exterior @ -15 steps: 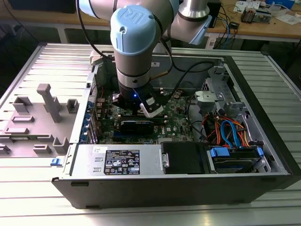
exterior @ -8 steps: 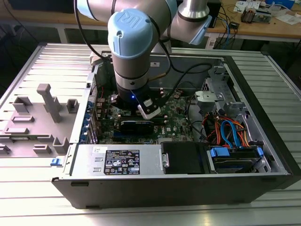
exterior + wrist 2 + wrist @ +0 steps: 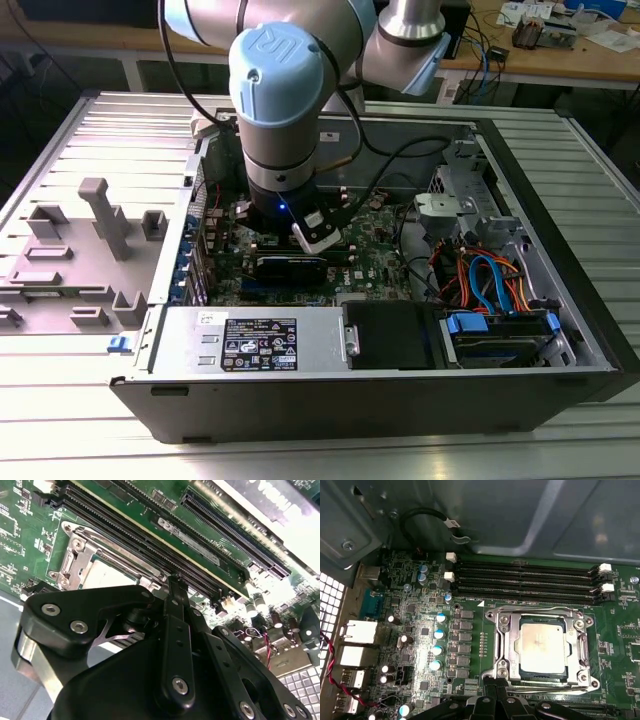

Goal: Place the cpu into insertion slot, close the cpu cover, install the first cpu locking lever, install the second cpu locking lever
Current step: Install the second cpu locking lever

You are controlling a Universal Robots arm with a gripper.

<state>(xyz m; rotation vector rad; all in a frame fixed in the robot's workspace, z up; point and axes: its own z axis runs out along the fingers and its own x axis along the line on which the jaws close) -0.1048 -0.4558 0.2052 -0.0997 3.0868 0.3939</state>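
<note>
The insertion slot (image 3: 500,645) is a silver-rimmed square socket on the green motherboard (image 3: 375,255), beside the long black memory slots (image 3: 525,582). The dull grey cpu (image 3: 541,644) lies flat inside it. The cpu cover (image 3: 575,647), a silver window frame, lies down around the chip. My gripper (image 3: 496,682) is shut, with nothing between its fingers, and its tips stand at the socket's rim by one corner. In the second wrist view the gripper (image 3: 174,582) points at the socket edge (image 3: 75,560). The exterior view has the arm's wrist (image 3: 280,120) hanging over that spot and hiding the socket.
An open computer case (image 3: 560,300) lies on a slatted metal table (image 3: 60,150). Near the socket are capacitors (image 3: 439,635) and rear ports (image 3: 355,632). A drive bay and coloured cables (image 3: 490,275) fill the case's other end. Grey fixtures (image 3: 105,215) stand at the exterior view's left.
</note>
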